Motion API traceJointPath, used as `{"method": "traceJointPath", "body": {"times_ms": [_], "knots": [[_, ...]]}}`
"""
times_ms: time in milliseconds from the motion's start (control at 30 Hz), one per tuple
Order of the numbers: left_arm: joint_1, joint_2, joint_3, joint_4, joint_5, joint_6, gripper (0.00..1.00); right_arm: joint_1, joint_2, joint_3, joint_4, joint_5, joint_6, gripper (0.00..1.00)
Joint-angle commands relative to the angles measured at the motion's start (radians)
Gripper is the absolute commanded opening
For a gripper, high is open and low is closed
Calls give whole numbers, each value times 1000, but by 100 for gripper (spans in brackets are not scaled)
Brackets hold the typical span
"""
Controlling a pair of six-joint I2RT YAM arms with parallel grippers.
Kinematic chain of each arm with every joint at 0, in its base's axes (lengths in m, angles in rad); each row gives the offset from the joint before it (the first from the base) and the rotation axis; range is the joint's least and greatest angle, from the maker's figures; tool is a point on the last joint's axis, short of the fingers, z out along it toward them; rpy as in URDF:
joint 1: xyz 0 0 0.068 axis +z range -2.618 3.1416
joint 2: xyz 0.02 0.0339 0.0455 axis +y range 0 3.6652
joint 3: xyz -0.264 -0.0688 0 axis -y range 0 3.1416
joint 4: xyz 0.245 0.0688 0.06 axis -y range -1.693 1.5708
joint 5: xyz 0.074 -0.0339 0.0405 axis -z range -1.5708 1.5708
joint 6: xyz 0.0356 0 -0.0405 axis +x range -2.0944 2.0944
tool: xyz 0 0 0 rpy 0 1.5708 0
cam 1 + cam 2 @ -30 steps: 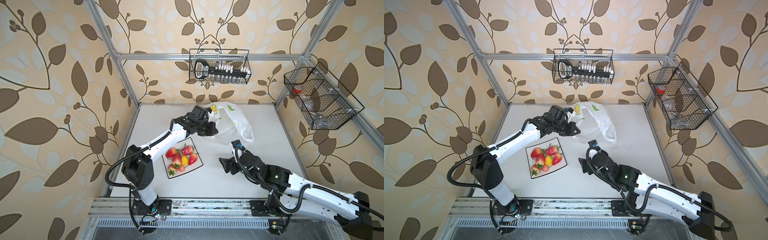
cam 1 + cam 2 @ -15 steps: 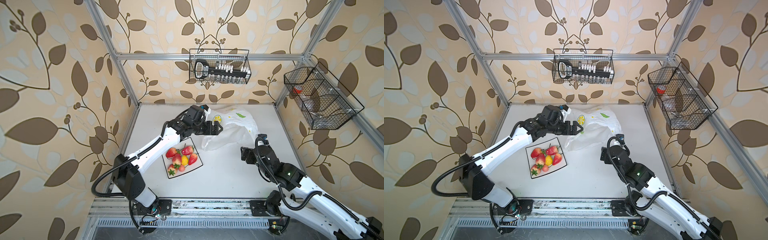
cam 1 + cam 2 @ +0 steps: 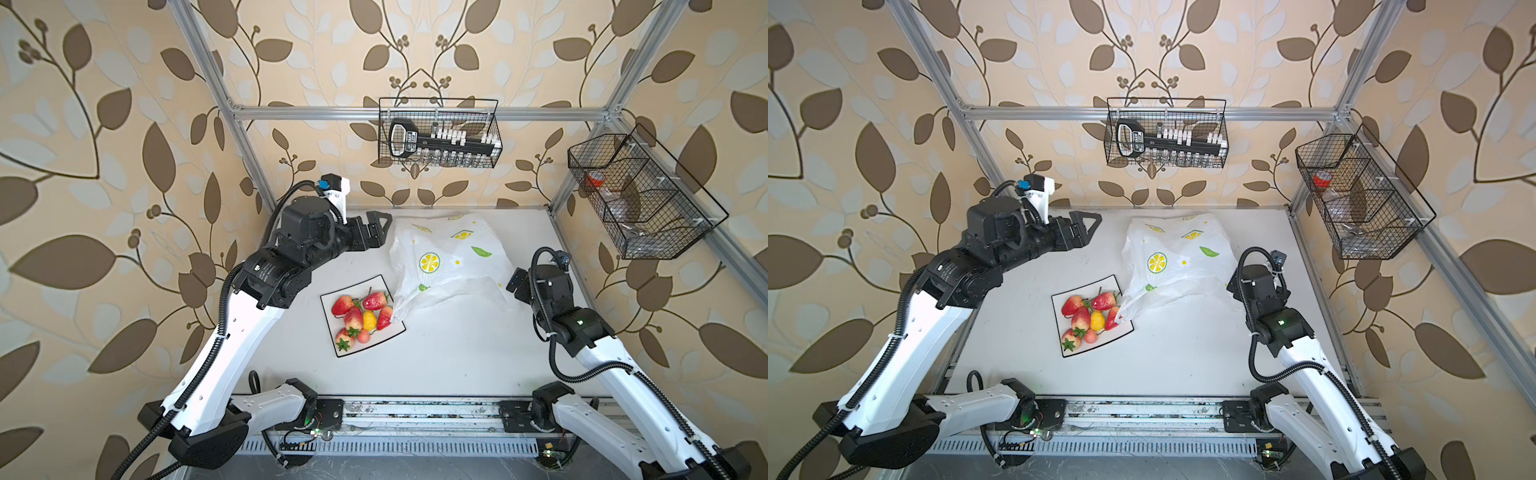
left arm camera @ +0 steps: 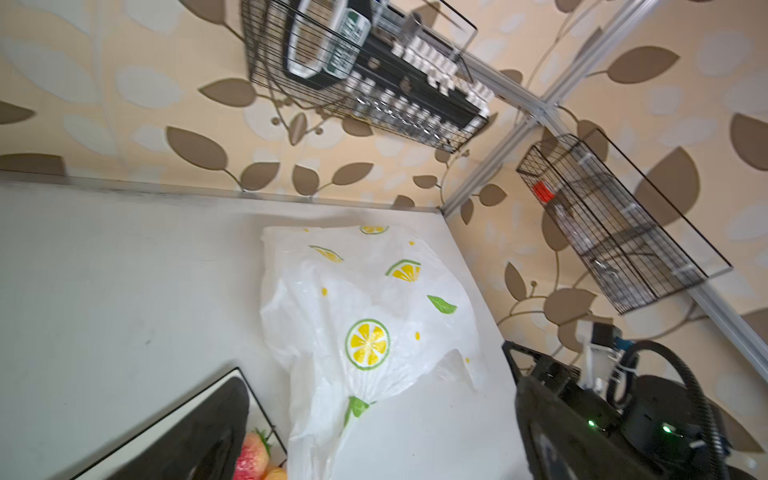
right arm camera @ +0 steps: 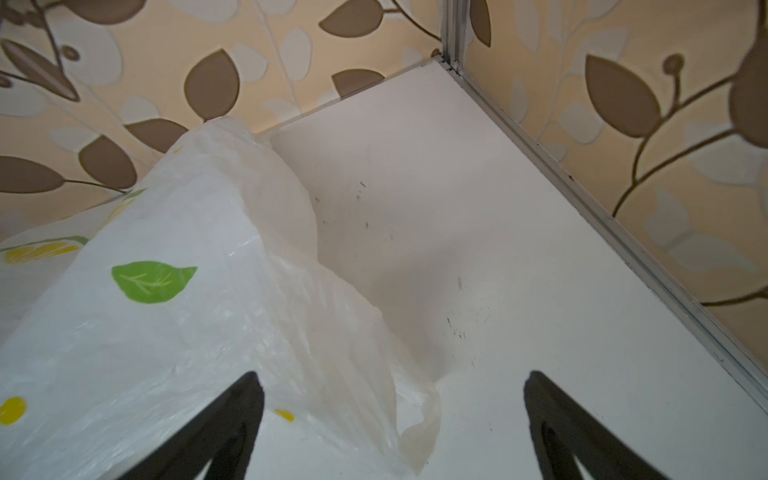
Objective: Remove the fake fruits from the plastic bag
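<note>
Seen from above: the plastic bag (image 3: 451,257) slumped on the white table (image 3: 436,365) toward the back right, with the fake fruits (image 3: 358,319) heaped on a square black-rimmed plate (image 3: 388,336) in front of it and to its left. Shows both arms holding nothing.

Finds the left gripper (image 3: 380,231) spread wide, hanging near the bag's back-left corner but clear of it, pointing across toward the film. Finds the right gripper (image 5: 391,376) likewise fully parted, low at the bag's right edge, with a loose flap (image 5: 415,432) of film lying between its fingers and more film in front of one finger (image 5: 232,419) (touching or merely overlapping, impossible to say from the wrist view).

Puts the bag's long axis on a diagonal: twisted end (image 3: 395,318) draped over the plate's rim and resting against a strawberry (image 3: 384,319), puffed body running away toward the back wall. Makes the right arm clearly the nearer to the bag; leaves the plate and fruit closer to the left.

Reads, on this evidence, as a job at or near its end, any further move turning on lifting that twisted end off the plate. Cannot rule out a last fruit inside: no coloured shape visible through the cloudy film, yet much of the interior lost in folds. Loses most of the plate in the blurred left wrist view behind a dark finger (image 4: 199,440).
</note>
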Motion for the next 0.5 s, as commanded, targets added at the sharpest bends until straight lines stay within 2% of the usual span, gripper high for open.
{"method": "traceJointPath", "body": {"times_ms": [0, 67, 133, 200, 267, 333, 467], "knots": [[87, 3, 15, -83, -116, 69, 99, -81, 39, 8, 85, -7, -23, 99], [188, 8, -31, -91, -143, 98, 99, -160, 60, -19, 142, -31, -16, 99], [292, 1, -129, -57, -191, 113, 99, -239, 78, -68, 261, -91, -82, 99], [357, -22, -277, 32, -311, 131, 99, -304, 111, -116, 382, -118, -130, 99], [416, -58, -440, 149, -364, 125, 99, -352, 155, -145, 483, -158, -165, 99], [444, -97, -592, 287, -414, 144, 99, -362, 188, -185, 603, -175, -222, 99], [458, -154, -870, 628, -443, 278, 99, -361, 248, -343, 998, -292, -346, 98]]}}
